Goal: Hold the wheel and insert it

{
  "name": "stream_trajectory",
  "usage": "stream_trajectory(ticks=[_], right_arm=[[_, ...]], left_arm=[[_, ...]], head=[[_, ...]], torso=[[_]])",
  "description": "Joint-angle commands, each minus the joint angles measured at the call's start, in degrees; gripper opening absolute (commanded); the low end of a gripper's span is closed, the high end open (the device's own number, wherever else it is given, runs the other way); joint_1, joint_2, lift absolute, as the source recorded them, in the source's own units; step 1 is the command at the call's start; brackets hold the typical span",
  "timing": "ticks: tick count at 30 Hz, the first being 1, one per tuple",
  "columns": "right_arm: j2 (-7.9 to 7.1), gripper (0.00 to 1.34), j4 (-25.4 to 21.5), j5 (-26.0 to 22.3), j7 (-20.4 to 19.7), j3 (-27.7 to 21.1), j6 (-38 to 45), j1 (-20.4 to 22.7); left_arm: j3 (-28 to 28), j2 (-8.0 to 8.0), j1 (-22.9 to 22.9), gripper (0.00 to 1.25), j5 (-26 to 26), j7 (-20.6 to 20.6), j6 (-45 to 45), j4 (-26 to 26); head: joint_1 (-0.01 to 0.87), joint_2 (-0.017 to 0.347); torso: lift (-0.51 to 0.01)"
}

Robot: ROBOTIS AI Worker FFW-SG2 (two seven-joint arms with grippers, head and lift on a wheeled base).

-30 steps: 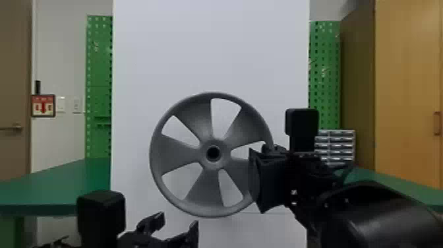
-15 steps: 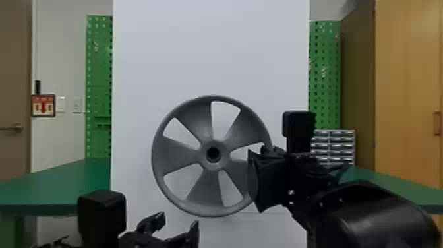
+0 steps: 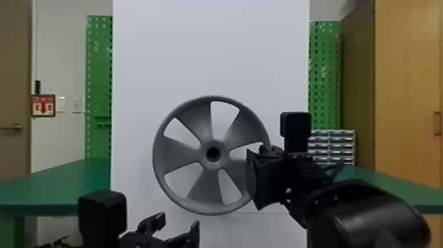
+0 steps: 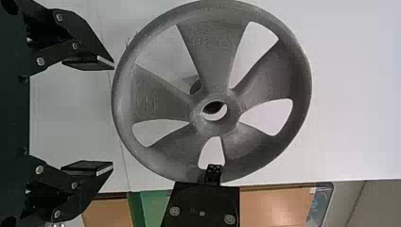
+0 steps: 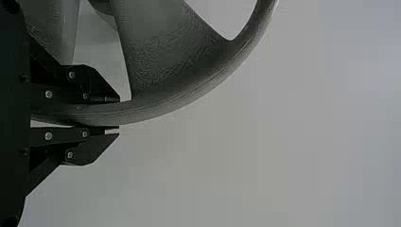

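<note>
What worries me first is the grip: my right gripper (image 5: 118, 114) has the wheel (image 3: 179, 153) only by its rim, off to one side. I judge that any sideways push at the hub (image 4: 227, 122) could twist the wheel between my fingers, since the hold is so far from its centre. A tilt like that would set the bore (image 3: 213, 152) askew to whatever it must go over, and it could jam or catch on the edge. Pressing hard against a bad line-up could slide the rim out, and the wheel would drop.

I cannot tell for certain what the bore is meant to fit, so misjudging the depth is a risk too. My left gripper (image 4: 113, 116) could knock the rim from below if I raise it carelessly.

My right gripper is closed on the rim, one finger on its inner side and one on its outer side. The wheel stands upright in front of the white board (image 3: 211, 49), its face toward my head, with the hub to the left of that grip. My left gripper holds nothing; its fingers are spread, below the wheel and a little left of the hub, apart from the rim.
</note>
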Motion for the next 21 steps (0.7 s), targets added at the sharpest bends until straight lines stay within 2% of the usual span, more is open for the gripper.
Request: stream_trajectory(ticks=[1,21], right_arm=[[0.05,0.19,1.02,0.18,0.0,0.07,-0.56,-0.44],[0.05,0.19,3.74,0.18,0.0,-0.19,-1.61,-1.85]], left_arm=[[-0.01,-0.01,0.0,0.75,0.0,0.0,-0.05,0.0],[-0.36,-0.01,-0.17,0.75,0.0,0.0,-0.4,0.27]], head=[[0.0,0.032],[0.0,0.032]], torso=[[-0.487],[-0.487]])
